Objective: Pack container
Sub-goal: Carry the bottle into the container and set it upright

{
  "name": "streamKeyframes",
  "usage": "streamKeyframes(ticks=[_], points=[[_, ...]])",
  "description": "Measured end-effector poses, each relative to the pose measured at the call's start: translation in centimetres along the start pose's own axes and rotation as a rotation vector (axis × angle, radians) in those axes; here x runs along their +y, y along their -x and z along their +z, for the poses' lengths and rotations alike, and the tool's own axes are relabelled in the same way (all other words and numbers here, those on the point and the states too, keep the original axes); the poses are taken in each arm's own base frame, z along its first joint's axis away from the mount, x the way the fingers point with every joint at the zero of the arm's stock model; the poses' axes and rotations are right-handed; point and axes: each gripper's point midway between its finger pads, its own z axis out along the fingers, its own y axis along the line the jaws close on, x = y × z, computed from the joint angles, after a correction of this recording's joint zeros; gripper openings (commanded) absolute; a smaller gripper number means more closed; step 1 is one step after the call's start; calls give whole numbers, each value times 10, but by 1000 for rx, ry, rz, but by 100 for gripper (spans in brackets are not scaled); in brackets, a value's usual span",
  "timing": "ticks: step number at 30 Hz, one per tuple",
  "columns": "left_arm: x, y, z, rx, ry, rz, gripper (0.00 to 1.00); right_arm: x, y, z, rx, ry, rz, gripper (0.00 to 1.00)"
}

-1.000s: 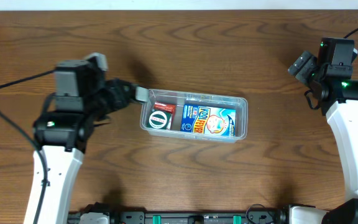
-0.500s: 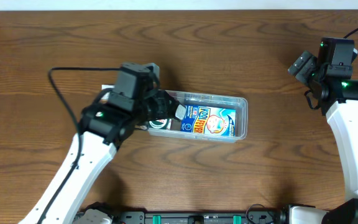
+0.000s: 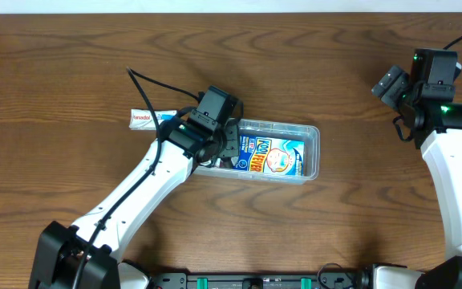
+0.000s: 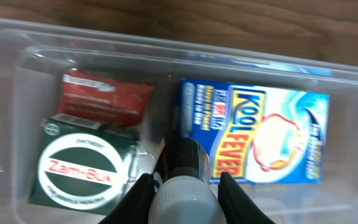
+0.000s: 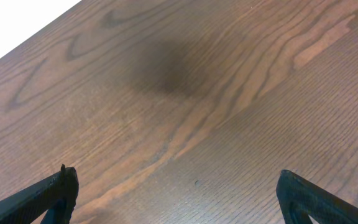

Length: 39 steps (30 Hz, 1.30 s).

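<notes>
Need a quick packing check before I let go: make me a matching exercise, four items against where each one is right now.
Items:
1. blue carton
2. green box
3. white tube
4. small bottle

Places:
A. held in the left gripper
B. on the table, outside the tub
C. in the tub, left end
D. in the tub, right part

Pairs: 1-D, 2-C, 3-B, 4-A

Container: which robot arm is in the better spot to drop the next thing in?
Left. The left claw hangs over the container, gripping a small bottle above the gap between the green pack and the blue box. The right claw is open, far off over bare table.
</notes>
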Motion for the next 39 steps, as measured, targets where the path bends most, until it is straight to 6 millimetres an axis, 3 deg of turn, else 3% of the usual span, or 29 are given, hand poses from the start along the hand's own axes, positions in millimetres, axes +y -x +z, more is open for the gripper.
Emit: streamKeyframes(ticks=[14,25,30,32,39], points=[[12,9,0,-53,79,2,12,0,0,0,0,0,0,99],[17,8,28,-21,116,3,14,0,0,0,0,0,0,99],[17,10,29,-33,118,-2,53,0,0,0,0,0,0,99],[18,11,28,-38,120,4,62,0,0,0,0,0,0,99],[17,14,28,-49,117,0,72,0,0,0,1,-1,0,99]])
